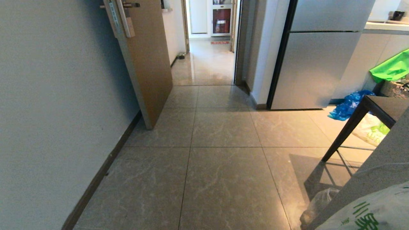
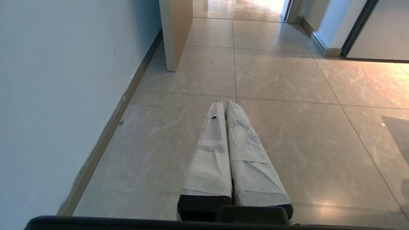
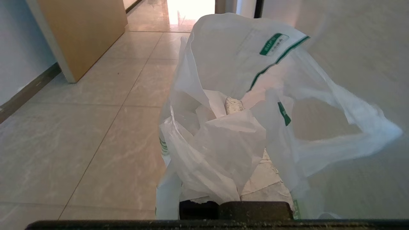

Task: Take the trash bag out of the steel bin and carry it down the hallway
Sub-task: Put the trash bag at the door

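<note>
White crinkly plastic bunched in the right hand (image 3: 235, 107), clamped tight on the trash bag (image 3: 243, 95).

Its loop handle sags off to one side, green print showing, and a corner of the bag pokes into the head view low on the right. Left hand (image 2: 223, 103) is pressed closed on nothing, held out over the floor (image 1: 223, 179). Ahead, past the open door (image 1: 150, 64) and the fridge (image 1: 313, 64), lies the hallway (image 1: 209, 60).
</note>
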Robot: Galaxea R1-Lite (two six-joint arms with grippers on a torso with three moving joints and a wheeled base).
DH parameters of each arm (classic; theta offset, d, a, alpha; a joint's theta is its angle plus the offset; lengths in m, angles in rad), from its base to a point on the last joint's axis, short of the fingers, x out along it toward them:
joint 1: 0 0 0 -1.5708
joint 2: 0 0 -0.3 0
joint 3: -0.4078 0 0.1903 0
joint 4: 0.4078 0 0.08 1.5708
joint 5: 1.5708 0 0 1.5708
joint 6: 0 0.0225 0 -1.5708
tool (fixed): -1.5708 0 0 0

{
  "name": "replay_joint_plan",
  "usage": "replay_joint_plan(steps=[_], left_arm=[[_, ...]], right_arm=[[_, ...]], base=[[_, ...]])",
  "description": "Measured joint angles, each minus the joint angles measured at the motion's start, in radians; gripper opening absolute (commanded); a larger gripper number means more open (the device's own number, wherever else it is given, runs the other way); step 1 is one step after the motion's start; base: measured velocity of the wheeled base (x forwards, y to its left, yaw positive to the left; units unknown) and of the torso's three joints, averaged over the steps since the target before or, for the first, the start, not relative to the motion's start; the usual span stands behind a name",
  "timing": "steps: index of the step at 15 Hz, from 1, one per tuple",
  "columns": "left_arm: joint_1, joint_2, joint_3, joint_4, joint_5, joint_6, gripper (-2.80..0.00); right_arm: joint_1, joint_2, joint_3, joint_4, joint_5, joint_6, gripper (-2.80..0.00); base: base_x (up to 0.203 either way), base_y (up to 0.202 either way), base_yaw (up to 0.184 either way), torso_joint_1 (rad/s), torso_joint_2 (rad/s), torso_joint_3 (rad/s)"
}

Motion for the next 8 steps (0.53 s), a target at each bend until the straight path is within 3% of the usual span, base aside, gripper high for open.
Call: replay_joint_plan(steps=[8], left_arm=[[0.0, 0.0, 0.0, -0.001, 0.0, 0.0, -2.8]], right_arm=[[0.002, 0.0, 0.0, 0.0, -0.001, 0.0, -2.8]], base=[[0.189, 0.0, 0.0, 0.002, 0.0, 0.003]])
